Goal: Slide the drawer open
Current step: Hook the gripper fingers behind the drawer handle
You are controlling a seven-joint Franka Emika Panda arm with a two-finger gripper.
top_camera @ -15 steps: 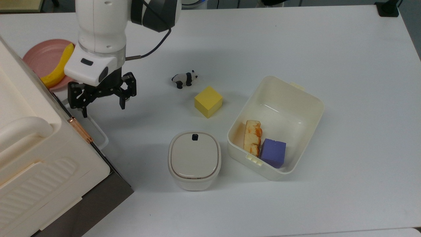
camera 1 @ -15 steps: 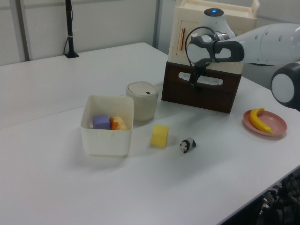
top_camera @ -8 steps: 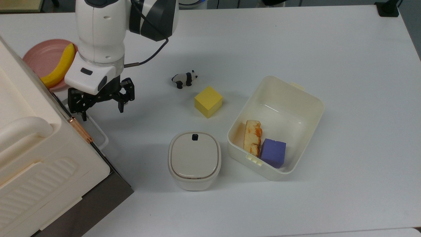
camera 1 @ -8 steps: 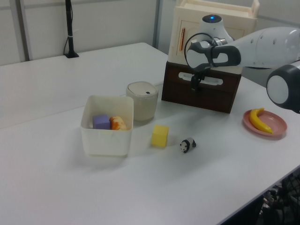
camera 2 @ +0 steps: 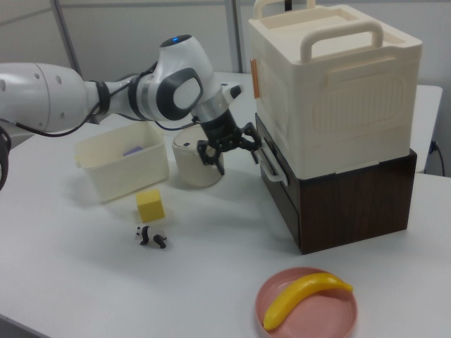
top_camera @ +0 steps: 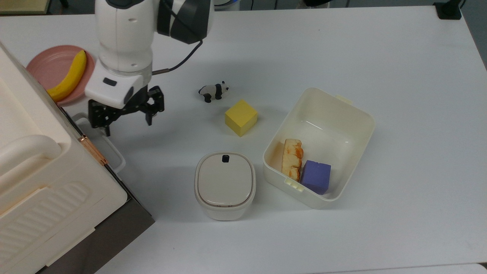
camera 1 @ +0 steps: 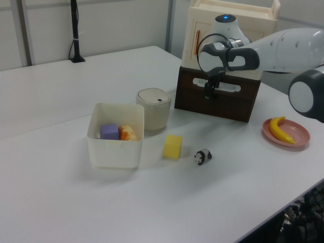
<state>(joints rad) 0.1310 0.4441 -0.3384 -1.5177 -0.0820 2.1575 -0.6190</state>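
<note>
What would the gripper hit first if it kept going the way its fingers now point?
Most likely the drawer's white loop handle. The open gripper points toward the dark drawer front, straddling one end of the handle. Depth is unclear; one finger could meet the front panel first.

Banana on pink plate; panda figure beside yellow block.

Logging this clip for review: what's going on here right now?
A Franka arm holds its open gripper at the white loop handle of the dark wooden drawer. One finger sits at the handle, nothing is clamped, and the drawer looks barely out, if at all. The tub, bin and yellow block sit untouched.
</note>
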